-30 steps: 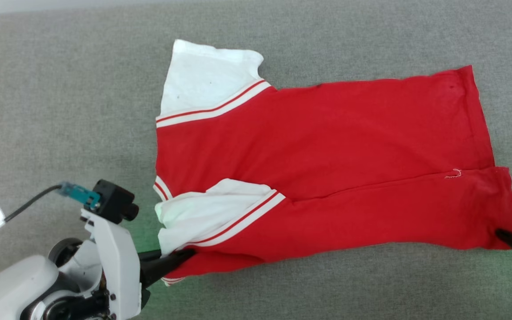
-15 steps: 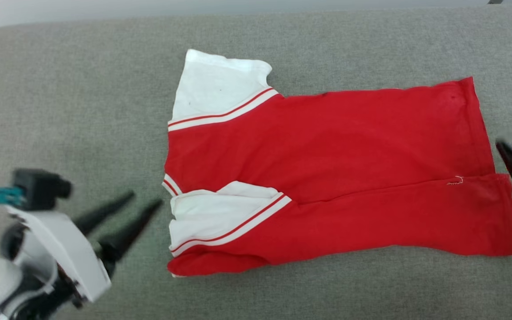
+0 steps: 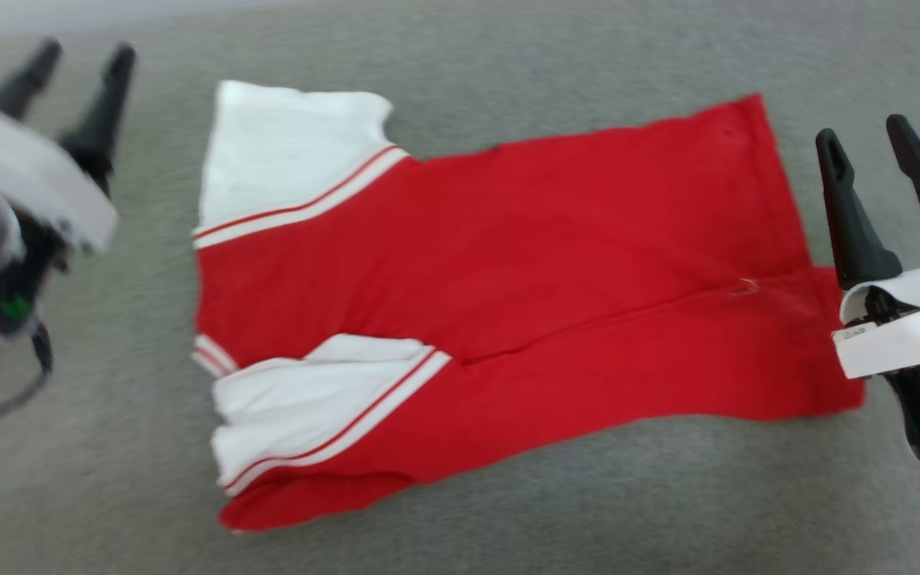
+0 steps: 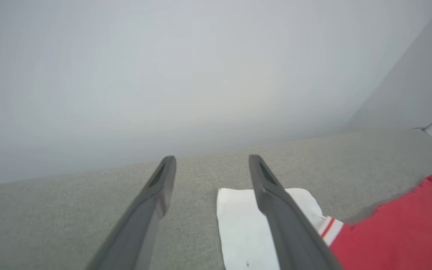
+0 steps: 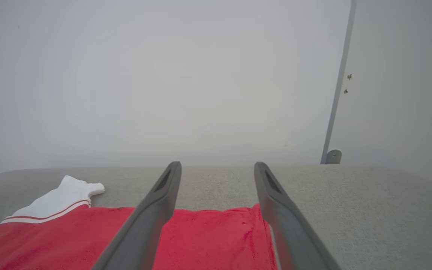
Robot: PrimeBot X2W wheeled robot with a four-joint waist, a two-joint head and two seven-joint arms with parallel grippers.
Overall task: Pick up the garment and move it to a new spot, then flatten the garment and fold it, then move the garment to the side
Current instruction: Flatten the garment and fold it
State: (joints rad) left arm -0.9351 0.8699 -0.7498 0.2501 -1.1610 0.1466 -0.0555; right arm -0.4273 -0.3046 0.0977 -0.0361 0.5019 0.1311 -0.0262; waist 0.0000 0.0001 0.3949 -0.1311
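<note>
My head camera looks steeply down from above on the grey surface; it takes in the whole garment, with my left gripper at the far left and my right gripper at the right; my left wrist camera sits low and near the surface, facing along that gripper toward the pale wall beyond the far edge, with the garment's white end at its lower right; my right wrist camera sits equally low, facing that wall across the garment's red end; all three views share garment and surface; both wrist views share the wall.
</note>
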